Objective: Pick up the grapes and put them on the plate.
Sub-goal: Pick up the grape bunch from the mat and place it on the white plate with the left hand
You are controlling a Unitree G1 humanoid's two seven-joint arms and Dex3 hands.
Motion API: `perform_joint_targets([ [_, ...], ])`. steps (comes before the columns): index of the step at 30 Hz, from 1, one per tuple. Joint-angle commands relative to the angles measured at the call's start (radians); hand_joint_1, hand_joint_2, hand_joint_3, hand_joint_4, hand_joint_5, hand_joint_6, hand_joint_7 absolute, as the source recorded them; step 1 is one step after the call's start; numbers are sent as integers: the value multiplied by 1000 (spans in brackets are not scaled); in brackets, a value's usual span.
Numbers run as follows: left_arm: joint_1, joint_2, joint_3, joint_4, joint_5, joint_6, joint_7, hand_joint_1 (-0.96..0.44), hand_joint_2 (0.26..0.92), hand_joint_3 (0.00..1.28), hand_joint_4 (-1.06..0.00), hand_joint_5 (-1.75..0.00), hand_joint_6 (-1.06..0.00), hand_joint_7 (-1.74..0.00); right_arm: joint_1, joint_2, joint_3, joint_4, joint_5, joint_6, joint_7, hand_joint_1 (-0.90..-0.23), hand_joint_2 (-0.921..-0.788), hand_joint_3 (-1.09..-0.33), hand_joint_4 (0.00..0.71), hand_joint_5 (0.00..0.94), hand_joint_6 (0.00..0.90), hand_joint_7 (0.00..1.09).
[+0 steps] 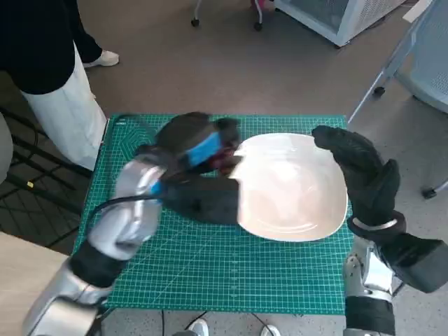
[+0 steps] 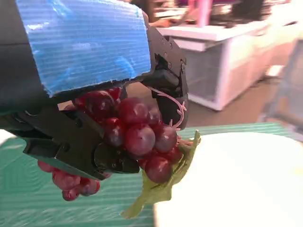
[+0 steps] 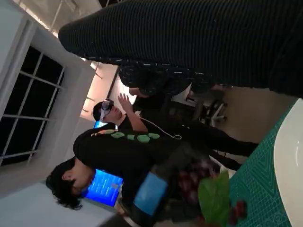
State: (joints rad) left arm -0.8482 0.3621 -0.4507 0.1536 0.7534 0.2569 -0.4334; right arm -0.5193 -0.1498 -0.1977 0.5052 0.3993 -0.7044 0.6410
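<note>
1. The left hand [image 1: 199, 150], left of centre in the head view, grips the grapes [image 2: 137, 135]. In the left wrist view its black fingers [image 2: 71, 142] wrap the dark red bunch from both sides, while a few berries hang below them and a green leaf [image 2: 165, 187] trails toward the lower middle of the frame.
2. The bunch is lifted off the green mat [image 1: 210, 273] and sits just at the left rim of the white plate [image 1: 294, 189], which fills the centre right of the head view. Nothing lies on the plate yet.
3. The right hand [image 1: 360, 171], at the right of the head view, holds nothing; its gloved fingers are loosely spread and hang well above the plate's upper right rim.
4. Risk: the loose berries under the fingers look weakly attached, so a jerk on the way over could shake them off onto the mat.
5. Risk: letting go this close to the rim could leave the bunch half on the edge, from which it might roll back onto the worktop.
6. Risk: a low carry might knock the rim and slide the plate, unless the right hand steadies it.
7. A person [image 1: 49, 77] stands at the upper left, apart from the mat.
</note>
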Motion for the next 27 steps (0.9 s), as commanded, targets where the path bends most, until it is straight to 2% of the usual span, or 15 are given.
perform_joint_targets([
  [1,-84,-61,-38,65,17,-21,3,3,921,173,-544,-1336,-535,-1249,24,-5,-13,3,28,7,18,-521,-921,-617,175,2,-1,355],
  [6,-143,-110,-70,133,19,-59,15,5,921,178,-548,-1431,-545,-1133,37,-11,-24,-4,47,8,29,-523,-921,-609,176,3,-1,351],
  [10,-189,-150,-85,186,19,-77,15,3,921,176,-575,-1416,-523,-1139,44,-13,-33,-9,53,7,30,-525,-921,-601,178,3,-1,350],
  [17,-239,-201,-97,252,17,-116,32,2,920,174,-584,-1394,-515,-1162,54,-13,-45,-19,42,-4,15,-520,-921,-592,182,4,1,346],
  [27,-259,-229,-111,303,22,-147,37,1,921,185,-533,-1352,-517,-1256,63,-11,-52,-16,29,-24,-3,-523,-921,-579,188,6,13,336],
])
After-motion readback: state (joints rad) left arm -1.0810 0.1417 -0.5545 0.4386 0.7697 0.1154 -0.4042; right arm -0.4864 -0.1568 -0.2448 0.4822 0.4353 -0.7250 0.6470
